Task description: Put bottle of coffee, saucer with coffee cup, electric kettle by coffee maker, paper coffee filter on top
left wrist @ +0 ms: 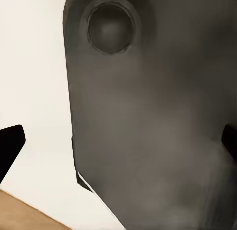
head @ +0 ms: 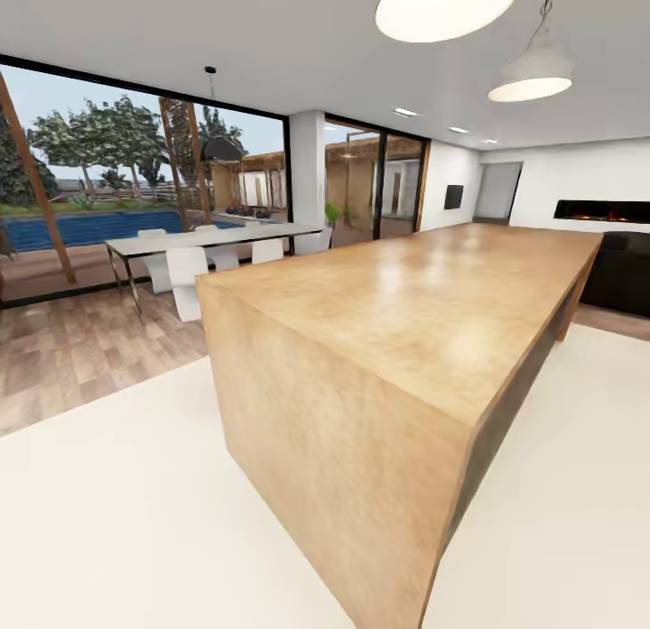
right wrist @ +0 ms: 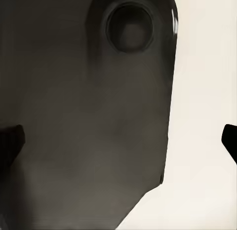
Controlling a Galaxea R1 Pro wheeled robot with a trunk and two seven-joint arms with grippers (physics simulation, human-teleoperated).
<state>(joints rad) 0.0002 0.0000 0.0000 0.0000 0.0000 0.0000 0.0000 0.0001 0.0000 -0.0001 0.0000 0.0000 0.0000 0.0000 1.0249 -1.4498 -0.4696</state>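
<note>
The coffee maker, bottle of coffee, paper coffee filter, saucer, coffee cup, electric kettle and kitchen countertop are out of view. In the left wrist view my left gripper (left wrist: pixel 120 143) is open, its black fingertips (left wrist: pixel 10 147) far apart at the picture's edges, with nothing between them. Behind it is a dark grey part of my own body (left wrist: pixel 148 121) over white floor. My right gripper (right wrist: pixel 120 141) is open too, empty, its fingertips (right wrist: pixel 230 141) wide apart in front of the same kind of dark grey panel (right wrist: pixel 89 116).
A big all-wood island block (head: pixel 406 322) stands right ahead, its near corner close. White floor (head: pixel 108 503) runs along its left and right. Further left are a white dining table (head: pixel 208 239) with white chairs (head: pixel 185 277), wood flooring and glass walls. A black sofa (head: pixel 623 272) sits far right.
</note>
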